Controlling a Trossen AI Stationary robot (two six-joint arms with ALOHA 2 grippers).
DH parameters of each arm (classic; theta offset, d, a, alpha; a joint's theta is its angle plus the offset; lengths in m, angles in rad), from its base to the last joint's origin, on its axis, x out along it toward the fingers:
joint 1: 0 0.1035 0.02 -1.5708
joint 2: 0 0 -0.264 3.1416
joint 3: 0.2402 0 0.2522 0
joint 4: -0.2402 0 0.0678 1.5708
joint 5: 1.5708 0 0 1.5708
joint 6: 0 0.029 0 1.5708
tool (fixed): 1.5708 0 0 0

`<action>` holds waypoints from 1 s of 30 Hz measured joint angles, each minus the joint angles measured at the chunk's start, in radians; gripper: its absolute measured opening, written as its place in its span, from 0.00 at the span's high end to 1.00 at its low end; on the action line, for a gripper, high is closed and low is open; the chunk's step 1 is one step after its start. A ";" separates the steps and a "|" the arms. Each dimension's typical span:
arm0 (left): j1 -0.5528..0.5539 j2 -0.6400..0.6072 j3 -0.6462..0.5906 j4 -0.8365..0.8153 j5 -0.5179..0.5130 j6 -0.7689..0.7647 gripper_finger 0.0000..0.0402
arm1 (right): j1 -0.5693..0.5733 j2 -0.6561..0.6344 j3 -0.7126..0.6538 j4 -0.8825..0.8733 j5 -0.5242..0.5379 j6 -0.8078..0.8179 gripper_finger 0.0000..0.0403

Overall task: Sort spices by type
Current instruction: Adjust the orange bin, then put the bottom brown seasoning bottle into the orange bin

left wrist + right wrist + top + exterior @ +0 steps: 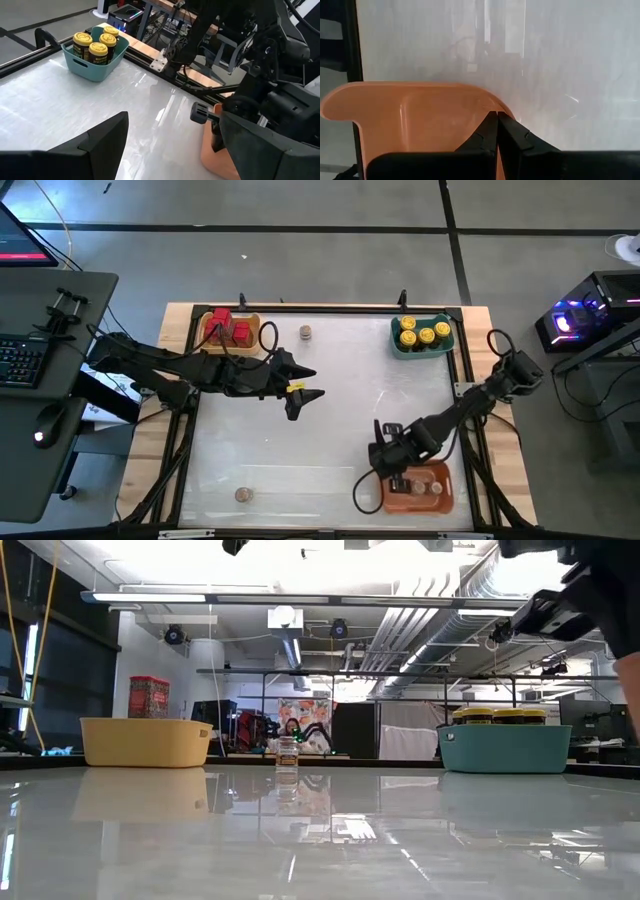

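Red boxy spices (232, 328) sit in the yellow tray (214, 345) at the far left. Yellow-lidded jars (420, 333) fill the teal tray (398, 345) at the far right. Two small grey-brown jars (426, 488) stand in the orange tray (412, 502) at the near right. Another such jar (305, 332) stands on the table at the far middle, and one more (243, 495) at the near left. My right gripper (496, 120) is shut and empty, pointing down over the orange tray's corner (490, 102). My left gripper (312, 383) hangs open and empty above the table's middle.
Black rails run along the table's edges (330, 308). The white tabletop between the trays lies bare (330, 440) but for two small jars. In the low view the yellow tray (145, 740), the far jar (287, 753) and the teal tray (505, 747) line the far edge.
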 joint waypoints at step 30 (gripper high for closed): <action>-0.045 -0.107 0.001 -0.497 0.366 -0.338 0.25 | -0.275 -0.161 0.239 -0.099 0.286 -0.267 0.97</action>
